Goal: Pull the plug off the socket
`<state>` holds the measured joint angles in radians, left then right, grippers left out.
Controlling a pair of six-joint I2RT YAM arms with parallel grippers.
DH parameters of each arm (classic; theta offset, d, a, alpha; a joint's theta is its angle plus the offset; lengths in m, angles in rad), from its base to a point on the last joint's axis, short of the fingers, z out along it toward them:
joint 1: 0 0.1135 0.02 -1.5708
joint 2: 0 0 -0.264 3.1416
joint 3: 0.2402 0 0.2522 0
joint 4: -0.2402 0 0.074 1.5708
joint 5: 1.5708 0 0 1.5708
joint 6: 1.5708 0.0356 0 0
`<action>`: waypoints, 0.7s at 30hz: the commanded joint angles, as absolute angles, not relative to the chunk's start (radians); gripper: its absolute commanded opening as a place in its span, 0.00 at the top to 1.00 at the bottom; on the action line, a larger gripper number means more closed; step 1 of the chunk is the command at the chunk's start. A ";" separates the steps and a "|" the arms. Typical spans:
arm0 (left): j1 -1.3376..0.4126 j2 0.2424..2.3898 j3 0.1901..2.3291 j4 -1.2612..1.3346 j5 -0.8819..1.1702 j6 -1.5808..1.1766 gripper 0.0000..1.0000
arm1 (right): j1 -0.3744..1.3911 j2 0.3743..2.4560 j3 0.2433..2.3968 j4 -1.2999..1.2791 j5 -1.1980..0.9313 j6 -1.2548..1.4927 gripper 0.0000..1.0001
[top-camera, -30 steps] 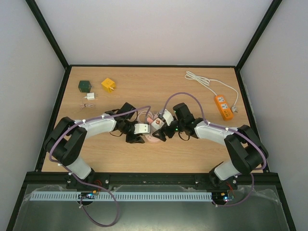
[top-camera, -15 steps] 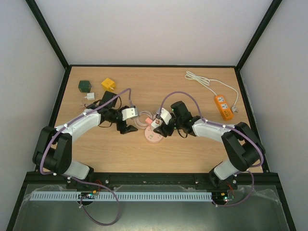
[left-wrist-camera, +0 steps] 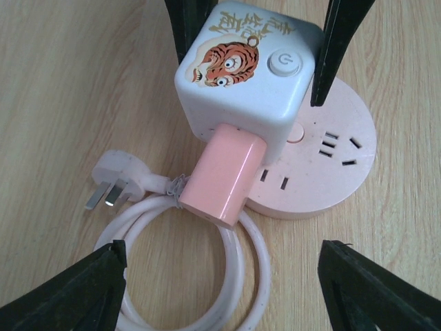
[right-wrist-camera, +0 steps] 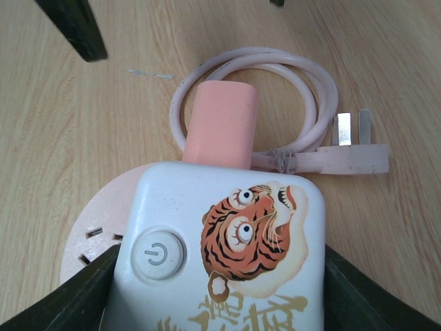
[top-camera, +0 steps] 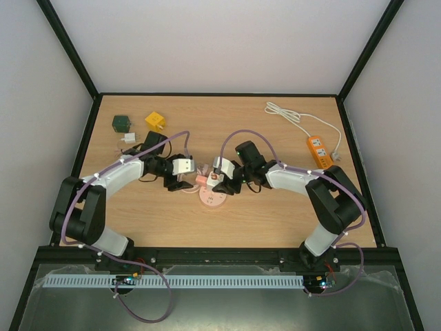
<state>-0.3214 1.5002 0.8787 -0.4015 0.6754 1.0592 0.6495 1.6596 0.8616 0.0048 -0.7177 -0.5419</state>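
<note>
A white cube socket (left-wrist-camera: 241, 76) with a tiger print stands on a round pink socket disc (left-wrist-camera: 331, 162). A pink block plug (left-wrist-camera: 224, 176) sticks out of the cube's side, above a coiled pink cable (left-wrist-camera: 244, 276) that ends in a three-pin plug (left-wrist-camera: 114, 181). My right gripper (right-wrist-camera: 217, 276) is shut on the cube, with one black finger (left-wrist-camera: 337, 41) against each side. My left gripper (left-wrist-camera: 222, 243) stands open and faces the pink plug (right-wrist-camera: 220, 124), which lies just beyond its fingertips, untouched. In the top view the two grippers meet over the disc (top-camera: 213, 199) at mid-table.
At the back left sit a green cube (top-camera: 122, 123), a yellow cube (top-camera: 155, 121) and a small white adapter (top-camera: 129, 138). An orange power strip (top-camera: 320, 152) with a white cord (top-camera: 296, 117) lies at the back right.
The right gripper has closed on the white cube and moved it, with the disc, to the left. The left gripper has opened and swung back and left, and now faces the pink plug.
</note>
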 commanded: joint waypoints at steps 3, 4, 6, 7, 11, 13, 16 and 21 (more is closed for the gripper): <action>-0.380 1.560 0.886 -0.403 0.686 1.128 0.27 | 0.660 1.684 0.903 -0.063 -0.772 -0.630 0.71; -0.385 1.564 0.883 -0.389 0.683 1.121 0.28 | 0.660 1.686 0.907 -0.069 -0.776 -0.636 0.72; -0.390 1.569 0.884 -0.369 0.684 1.108 0.31 | 0.660 1.685 0.911 -0.085 -0.781 -0.648 0.76; -0.392 1.575 0.887 -0.364 0.684 1.104 0.35 | 0.660 1.684 0.909 -0.087 -0.781 -0.652 0.77; -0.404 1.584 0.886 -0.360 0.669 1.105 0.49 | 0.660 1.677 0.905 -0.105 -0.779 -0.673 0.82; -0.397 1.583 0.882 -0.360 0.665 1.106 0.57 | 0.660 1.675 0.904 -0.112 -0.773 -0.678 0.85; -0.377 1.582 0.884 -0.389 0.663 1.132 0.67 | 0.660 1.669 0.901 -0.128 -0.768 -0.691 0.89; -0.331 1.559 0.885 -0.444 0.651 1.187 0.78 | 0.658 1.665 0.898 -0.172 -0.758 -0.720 0.95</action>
<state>-0.3733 1.5734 0.8799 -0.3847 0.6601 1.1275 0.6506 1.6741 0.8936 -0.0780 -0.7807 -0.6552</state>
